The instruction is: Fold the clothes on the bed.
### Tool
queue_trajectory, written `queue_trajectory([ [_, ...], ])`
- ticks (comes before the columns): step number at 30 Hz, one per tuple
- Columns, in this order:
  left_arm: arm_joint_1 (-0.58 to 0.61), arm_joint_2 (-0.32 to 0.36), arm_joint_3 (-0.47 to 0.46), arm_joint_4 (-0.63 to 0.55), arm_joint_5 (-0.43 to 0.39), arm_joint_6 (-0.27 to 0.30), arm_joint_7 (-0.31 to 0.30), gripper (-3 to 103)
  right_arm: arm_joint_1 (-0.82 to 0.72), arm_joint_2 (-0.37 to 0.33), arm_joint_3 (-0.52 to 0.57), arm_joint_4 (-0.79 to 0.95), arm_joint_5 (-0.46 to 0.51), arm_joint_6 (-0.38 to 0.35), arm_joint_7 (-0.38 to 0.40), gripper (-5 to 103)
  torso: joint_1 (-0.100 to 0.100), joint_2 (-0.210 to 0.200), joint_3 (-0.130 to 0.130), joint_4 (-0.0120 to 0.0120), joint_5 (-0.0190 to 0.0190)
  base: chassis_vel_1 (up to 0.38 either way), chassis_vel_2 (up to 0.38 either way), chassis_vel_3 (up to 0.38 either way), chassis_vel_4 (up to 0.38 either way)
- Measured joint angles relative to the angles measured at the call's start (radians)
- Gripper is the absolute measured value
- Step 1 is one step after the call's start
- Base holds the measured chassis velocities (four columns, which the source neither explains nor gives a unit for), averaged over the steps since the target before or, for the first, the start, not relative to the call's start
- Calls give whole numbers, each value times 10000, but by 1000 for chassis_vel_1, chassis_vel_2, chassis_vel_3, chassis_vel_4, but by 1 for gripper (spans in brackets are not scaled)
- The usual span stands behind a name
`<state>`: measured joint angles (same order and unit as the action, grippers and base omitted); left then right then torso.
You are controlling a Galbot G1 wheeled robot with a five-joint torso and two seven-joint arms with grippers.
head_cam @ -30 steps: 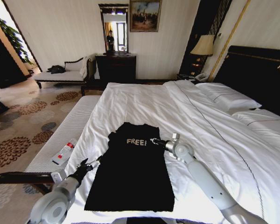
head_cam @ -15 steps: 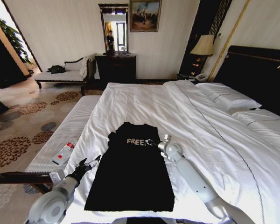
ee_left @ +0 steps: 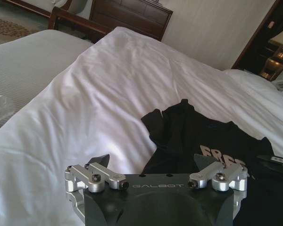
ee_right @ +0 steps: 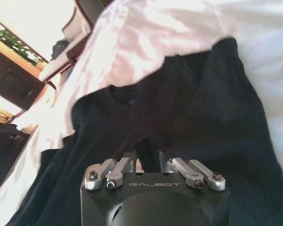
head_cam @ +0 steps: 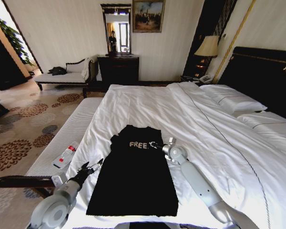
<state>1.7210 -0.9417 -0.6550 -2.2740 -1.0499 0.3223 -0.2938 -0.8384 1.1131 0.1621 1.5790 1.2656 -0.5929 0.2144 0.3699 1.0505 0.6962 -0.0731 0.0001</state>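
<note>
With the black T-shirt (head_cam: 135, 171) lying flat on the bed (head_cam: 219, 143), sleeves apparently tucked in, the right claw (head_cam: 152, 144) is opening at its chest lettering, the left claw (head_cam: 96, 164) parted beside its left edge; next likely gripping for a lengthwise fold.

Hotel-style bedroom: big white bed (head_cam: 190, 114), dark headboard (head_cam: 262, 76), bedside lamp (head_cam: 208, 46), dresser with mirror (head_cam: 116, 29), patterned carpet (head_cam: 19, 124).

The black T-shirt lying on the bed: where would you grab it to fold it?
Probably at its far end. The T-shirt lies flat on the bed, sleeves already tucked in, so pinching the top corners beside the lettering from above, one from each side, lets it fold toward the hem.
</note>
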Motion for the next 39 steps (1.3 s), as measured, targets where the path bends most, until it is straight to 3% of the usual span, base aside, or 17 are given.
queue_trajectory([
  [6,-1247,224,396,703,-799,123,-79,100,-953,-976,844,1821,338,-93,-30,56,0,0,0,-1,0,0,0,0,0],
  [10,-1906,327,683,1229,-1186,156,-124,100,-1387,-1228,1287,2268,374,-69,-31,61,0,0,0,-1,1,0,0,0,0],
  [11,-2466,365,951,1679,-1490,170,-173,100,-1690,-1355,1594,2431,362,-18,-26,73,0,0,0,1,1,0,0,0,0],
  [14,-3508,384,1502,2418,-1837,178,-203,100,-2231,-1491,2145,2662,344,67,-11,78,0,0,0,1,0,0,0,0,0],
  [17,-5301,271,2414,3729,-1936,181,-35,100,-3191,-1613,3017,3035,329,102,-1,94,0,0,0,-6,-1,0,0,0,0],
  [19,-5793,163,2623,4210,-1939,181,77,100,-3475,-1637,3241,3147,329,102,2,97,0,0,-1,-11,3,0,0,0,0],
  [24,-6749,-272,2744,5664,-2108,195,370,100,-3874,-1724,3459,3293,350,103,46,100,0,-1,1,5,3,0,0,0,0],
  [30,-7233,-542,2945,6637,-1890,207,699,102,-4078,-1729,3554,3368,370,89,147,100,1,0,0,-1,-2,0,0,0,0],
  [34,-7522,-810,3025,7094,-1593,227,855,96,-4078,-1736,3510,3370,385,75,180,100,0,0,1,3,0,0,0,0,0],
  [37,-7871,-1097,3164,7343,-1547,300,821,85,-4078,-1739,3474,3358,395,70,231,100,1,0,0,-2,-1,0,0,0,0],
  [39,-7972,-1141,3266,7456,-1486,301,821,85,-4081,-1738,3473,3354,401,68,243,100,1,-1,0,-1,0,0,0,0,0],
])
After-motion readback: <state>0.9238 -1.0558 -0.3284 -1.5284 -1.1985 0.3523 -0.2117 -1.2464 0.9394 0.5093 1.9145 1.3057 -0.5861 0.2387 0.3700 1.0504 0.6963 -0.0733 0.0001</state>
